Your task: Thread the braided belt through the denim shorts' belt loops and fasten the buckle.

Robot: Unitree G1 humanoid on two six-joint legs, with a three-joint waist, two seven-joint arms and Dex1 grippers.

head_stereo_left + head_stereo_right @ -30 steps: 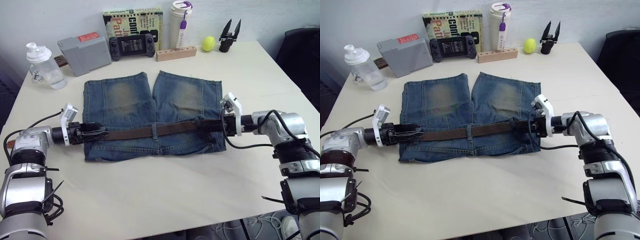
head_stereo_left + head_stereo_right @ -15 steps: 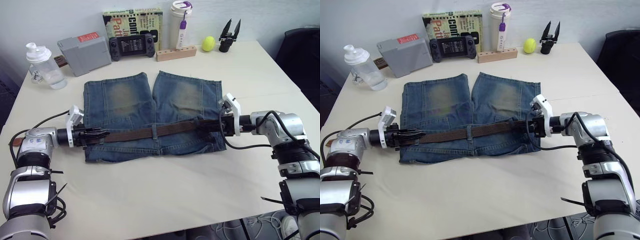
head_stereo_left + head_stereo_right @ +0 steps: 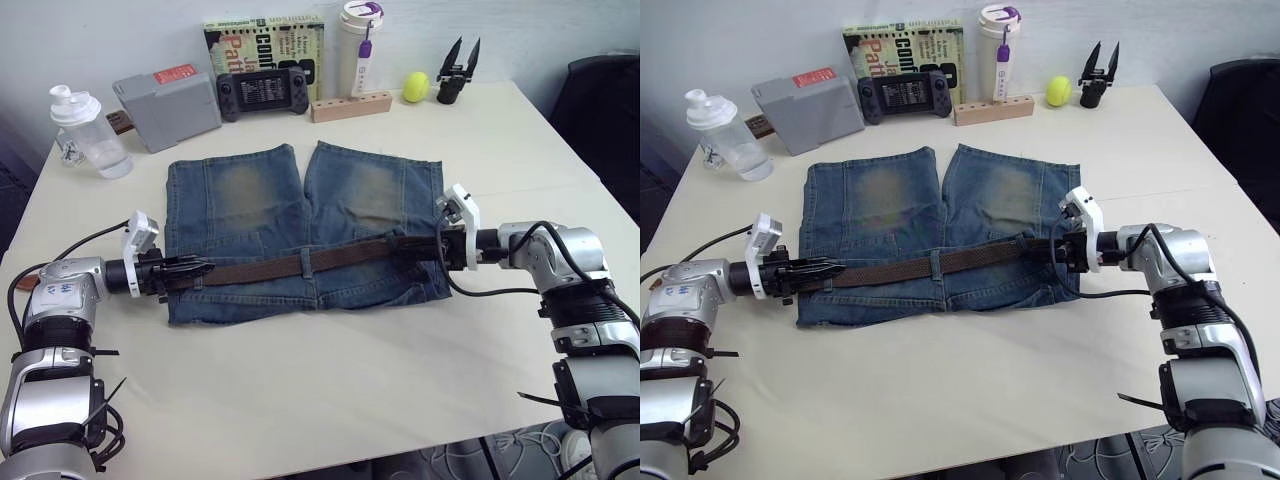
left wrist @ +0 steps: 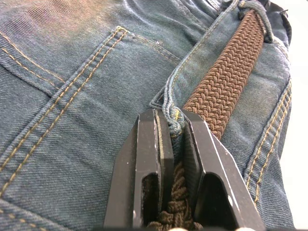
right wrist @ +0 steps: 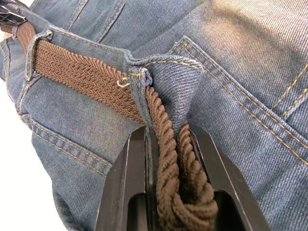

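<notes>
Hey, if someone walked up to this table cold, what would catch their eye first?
Probably the denim shorts spread flat mid-table, with the braided belt stretched across the waistband. Next, the two grippers pinching its ends: the left gripper at the shorts' left edge, clamped on belt and denim together, and the right gripper at the right edge, shut on the twisted belt. Behind, a yellow-green ball stands out among the clutter along the far edge.

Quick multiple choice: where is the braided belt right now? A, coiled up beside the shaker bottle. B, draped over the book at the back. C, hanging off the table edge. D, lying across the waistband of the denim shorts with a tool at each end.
D: the braided belt runs along the waistband of the denim shorts, with the left tool at one end and the right tool at the other.
</notes>
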